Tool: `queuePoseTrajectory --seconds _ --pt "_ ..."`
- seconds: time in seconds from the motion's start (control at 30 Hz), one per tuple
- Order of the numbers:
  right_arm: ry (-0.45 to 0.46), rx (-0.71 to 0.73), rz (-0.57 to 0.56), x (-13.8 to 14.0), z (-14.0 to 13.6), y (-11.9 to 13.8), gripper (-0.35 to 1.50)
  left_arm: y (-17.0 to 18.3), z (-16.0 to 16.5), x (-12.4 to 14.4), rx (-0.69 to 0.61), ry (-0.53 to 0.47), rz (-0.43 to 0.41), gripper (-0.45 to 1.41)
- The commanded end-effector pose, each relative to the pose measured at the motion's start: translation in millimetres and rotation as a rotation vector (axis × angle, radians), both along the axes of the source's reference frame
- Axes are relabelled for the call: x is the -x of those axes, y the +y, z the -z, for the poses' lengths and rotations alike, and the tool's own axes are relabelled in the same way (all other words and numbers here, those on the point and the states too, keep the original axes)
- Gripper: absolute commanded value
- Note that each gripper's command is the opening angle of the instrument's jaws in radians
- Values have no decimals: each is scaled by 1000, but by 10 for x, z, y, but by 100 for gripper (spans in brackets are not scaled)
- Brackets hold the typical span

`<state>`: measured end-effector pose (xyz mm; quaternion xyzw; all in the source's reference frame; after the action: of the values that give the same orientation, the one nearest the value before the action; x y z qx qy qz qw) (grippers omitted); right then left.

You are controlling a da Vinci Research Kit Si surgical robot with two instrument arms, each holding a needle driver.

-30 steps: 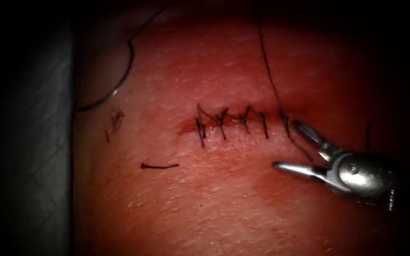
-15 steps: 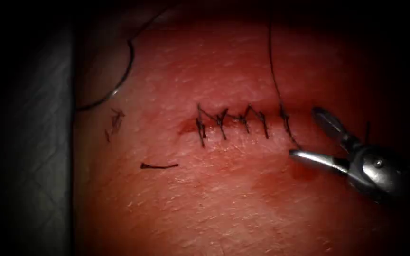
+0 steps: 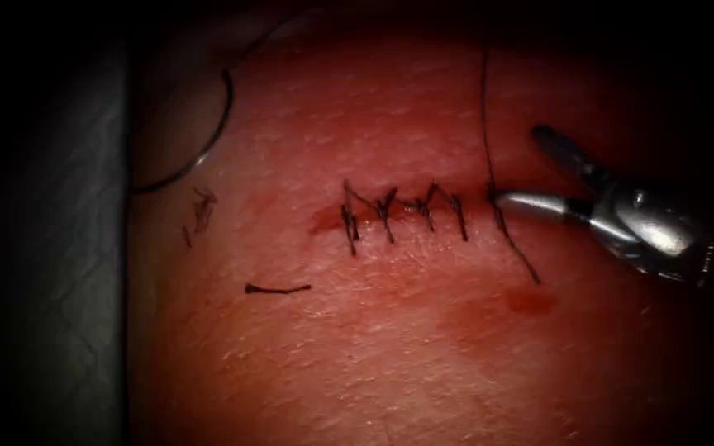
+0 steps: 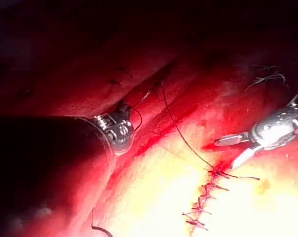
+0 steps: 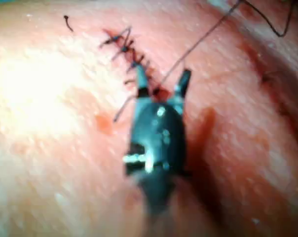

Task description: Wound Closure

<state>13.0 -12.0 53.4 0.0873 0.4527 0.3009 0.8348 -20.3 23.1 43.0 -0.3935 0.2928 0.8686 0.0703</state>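
Two cut thread ends (image 3: 277, 289) left of stitches (image 3: 402, 213), right tool (image 3: 521, 165) spread, empty, just right of thread (image 3: 484, 116).

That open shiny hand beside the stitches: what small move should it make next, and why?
Probably close on the thread. The right hand is open, holding nothing, one tip beside the thread rising from the cut's right end. The needle lies loose, far left of the cut.

Right tool (image 5: 161, 81) at the stitched cut (image 5: 127, 52)
Jaws spread, holding nothing; thread (image 5: 198, 42) runs up just left of them
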Motion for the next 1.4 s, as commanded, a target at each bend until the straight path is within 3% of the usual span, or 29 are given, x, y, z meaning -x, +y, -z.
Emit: queuePoseTrajectory --seconds 0.03,0.53,1.23,1.4 --pt "-11 -15 8 -9 -9 -7 148 2 0 6 7 -6 -1 -45" --pt "-29 -58 50 -48 -22 -4 148 -7 61 12 22 -67 22 -45" --pt "-39 -54 37 -66 -38 5 148 -19 92 19 41 -86 10 -45" --pt "-14 -68 48 -66 -39 2 136 -20 94 20 46 -92 12 -45"
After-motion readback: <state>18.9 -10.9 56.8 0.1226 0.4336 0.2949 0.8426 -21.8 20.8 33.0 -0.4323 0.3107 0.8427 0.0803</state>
